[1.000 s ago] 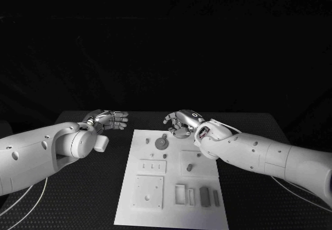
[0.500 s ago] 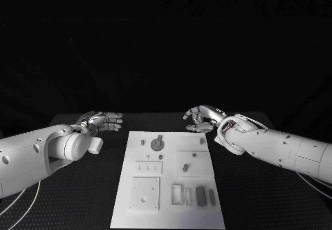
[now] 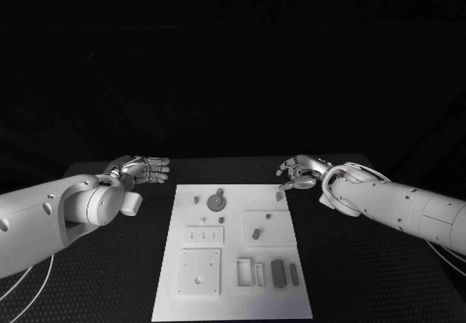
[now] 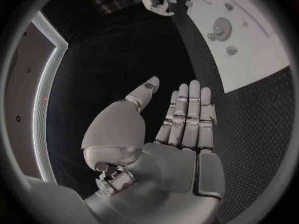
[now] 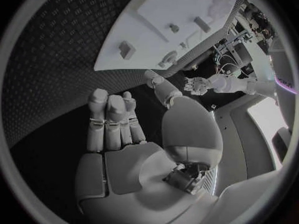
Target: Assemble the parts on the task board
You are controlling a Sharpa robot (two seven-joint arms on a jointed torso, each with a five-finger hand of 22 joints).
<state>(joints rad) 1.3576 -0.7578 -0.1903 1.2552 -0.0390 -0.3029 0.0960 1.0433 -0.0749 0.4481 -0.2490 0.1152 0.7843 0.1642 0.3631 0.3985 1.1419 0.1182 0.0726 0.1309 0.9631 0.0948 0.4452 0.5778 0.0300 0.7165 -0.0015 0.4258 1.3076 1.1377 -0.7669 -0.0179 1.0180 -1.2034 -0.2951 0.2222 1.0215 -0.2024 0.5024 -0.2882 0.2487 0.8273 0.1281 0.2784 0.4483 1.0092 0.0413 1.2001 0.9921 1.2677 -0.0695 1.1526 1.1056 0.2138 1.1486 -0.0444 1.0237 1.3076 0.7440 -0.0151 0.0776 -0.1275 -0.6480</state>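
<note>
The white task board (image 3: 238, 304) lies in the middle of the black table. On its far end a round grey part (image 3: 215, 200) lies, with small pieces (image 3: 279, 196) beside it and another (image 3: 256, 233) on a raised square. Two dark bars (image 3: 278, 272) stand near the front edge. My left hand (image 3: 144, 168) hovers off the board's far left corner, palm flat, fingers straight and empty (image 4: 181, 129). My right hand (image 3: 301, 171) hangs off the far right corner, fingers apart, holding nothing (image 5: 124, 134).
Black textured table (image 3: 369, 269) surrounds the board on both sides. In the left wrist view the board (image 4: 261, 59) and round part (image 4: 221, 26) lie beyond the fingers. The right wrist view shows the board (image 5: 168, 10) with small pieces (image 5: 126, 50).
My right hand has swung right, from above the board's far edge to beside its far right corner. The left hand has stayed about where it was.
</note>
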